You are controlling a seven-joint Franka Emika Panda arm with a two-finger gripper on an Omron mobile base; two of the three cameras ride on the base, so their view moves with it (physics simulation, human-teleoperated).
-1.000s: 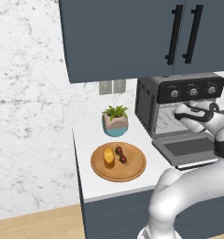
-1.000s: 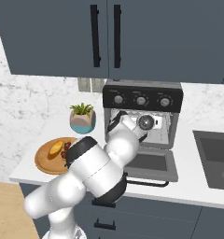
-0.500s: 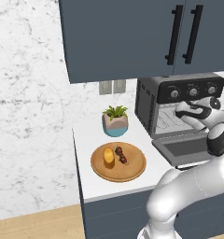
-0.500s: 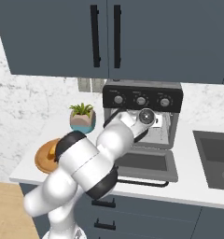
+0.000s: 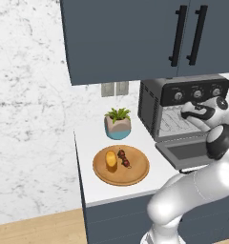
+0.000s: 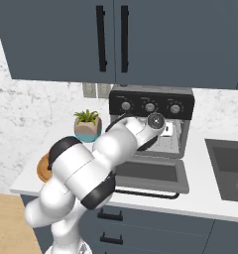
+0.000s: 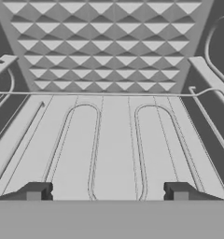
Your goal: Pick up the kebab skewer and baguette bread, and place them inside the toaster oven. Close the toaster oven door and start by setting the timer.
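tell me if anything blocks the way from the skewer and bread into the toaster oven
Nothing visible does. The kebab skewer and baguette bread lie on the wooden plate, left of the toaster oven; its door is down, and the open gripper is empty over the rack.

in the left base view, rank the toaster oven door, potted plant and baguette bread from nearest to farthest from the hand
The hand sits at the oven's mouth, jaws open.
1. toaster oven door: dropped open, just below the hand.
2. potted plant: on the counter, left of the oven.
3. baguette bread: on the wooden plate, farthest left.
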